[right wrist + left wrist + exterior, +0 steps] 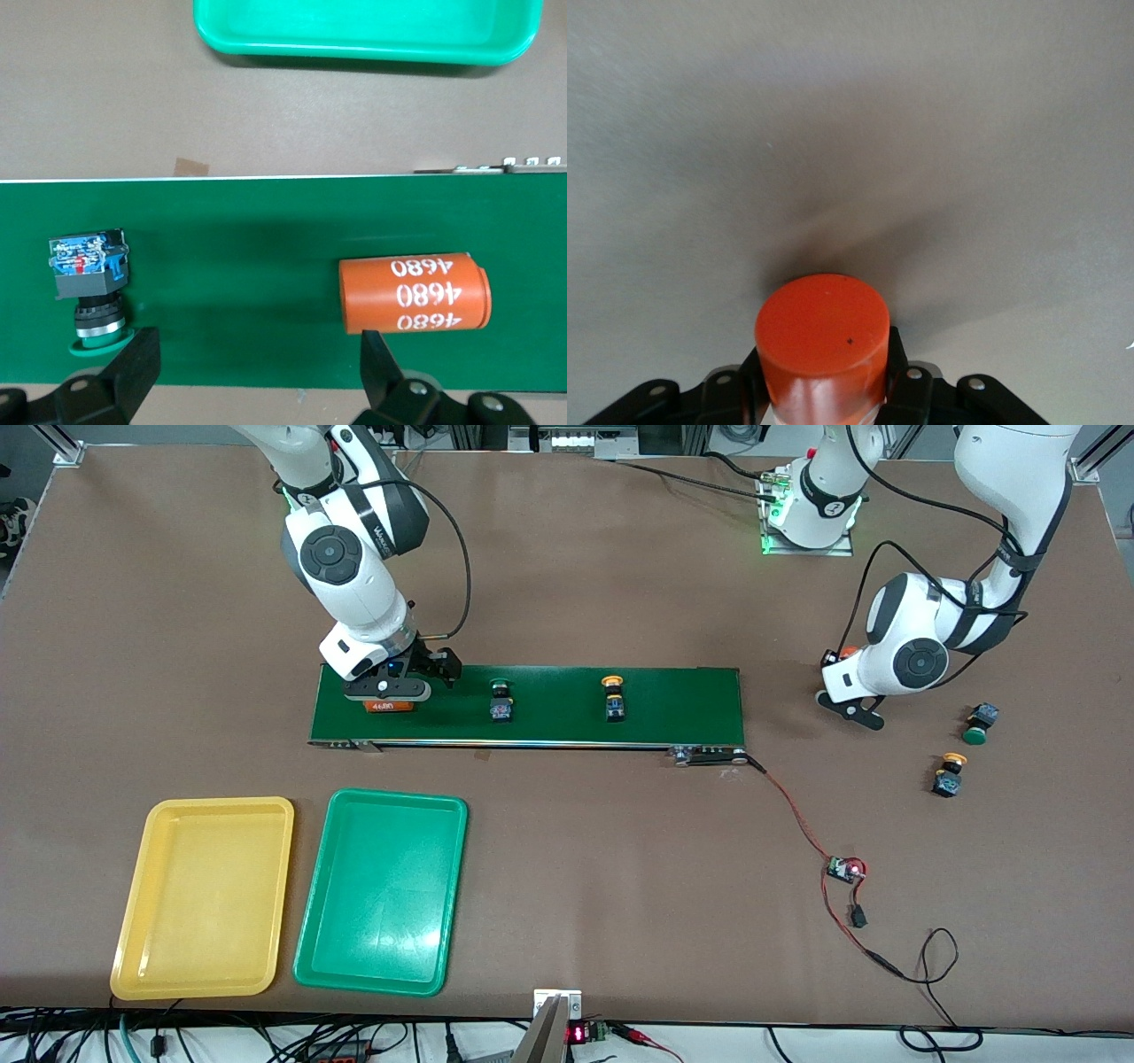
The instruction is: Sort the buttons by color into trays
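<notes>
I see my right hand (387, 691) high over the long green belt (549, 726) at the right arm's end, fingers (133, 367) spread wide with nothing gripped — an orange cylinder (413, 294) printed "4680" lies on the belt under it. Two buttons sit on the belt too: a green-capped one (501, 701) beside that cylinder and a yellow-capped one (612, 698) toward the left arm's end. My left hand (849, 710) is down at the brown surface (620, 850) off the belt's end, and its wrist view shows it clamped on another orange cylinder (822, 341). Near it lie a green button (979, 724) and, nearer the front camera, a yellow button (950, 774). The yellow tray (205, 895) and green tray (381, 890) sit side by side, nearer the front camera than the belt.
</notes>
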You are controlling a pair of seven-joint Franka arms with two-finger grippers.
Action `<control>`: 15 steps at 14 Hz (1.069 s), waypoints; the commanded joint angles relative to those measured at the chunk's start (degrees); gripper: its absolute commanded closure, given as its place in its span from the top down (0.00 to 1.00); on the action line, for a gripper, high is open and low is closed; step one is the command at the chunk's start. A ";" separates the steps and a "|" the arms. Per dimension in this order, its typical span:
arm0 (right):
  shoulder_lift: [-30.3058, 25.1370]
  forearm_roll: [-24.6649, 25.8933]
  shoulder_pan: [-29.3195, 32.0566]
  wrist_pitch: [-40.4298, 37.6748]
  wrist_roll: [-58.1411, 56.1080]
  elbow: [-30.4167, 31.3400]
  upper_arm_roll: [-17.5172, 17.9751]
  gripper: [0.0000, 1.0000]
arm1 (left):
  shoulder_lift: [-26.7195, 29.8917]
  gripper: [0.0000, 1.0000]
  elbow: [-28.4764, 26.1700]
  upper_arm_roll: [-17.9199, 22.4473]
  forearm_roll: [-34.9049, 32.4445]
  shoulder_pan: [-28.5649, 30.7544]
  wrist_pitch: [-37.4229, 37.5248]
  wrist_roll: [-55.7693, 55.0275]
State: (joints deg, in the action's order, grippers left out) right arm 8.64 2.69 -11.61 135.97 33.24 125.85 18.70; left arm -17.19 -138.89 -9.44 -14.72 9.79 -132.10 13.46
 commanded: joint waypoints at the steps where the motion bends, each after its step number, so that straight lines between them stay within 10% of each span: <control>1: 0.68 1.35 -1.14 -0.88 1.30 -1.31 -0.95 1.00 | 2.34 0.17 4.74 -0.14 1.18 -1.17 7.61 1.31; 7: 2.87 2.23 -2.71 -0.35 1.65 -2.45 -0.95 1.00 | -0.47 0.18 23.91 -5.33 12.73 -4.50 18.46 -1.49; 15: 4.20 2.93 -3.42 -0.35 1.74 -2.46 -0.95 1.00 | -4.87 0.18 32.28 -9.11 21.22 -12.16 18.28 -26.60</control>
State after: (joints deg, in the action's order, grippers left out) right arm 11.91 3.89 -13.97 136.00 33.47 124.55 18.44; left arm -20.20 -110.42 -17.59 5.70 -1.63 -114.95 -7.95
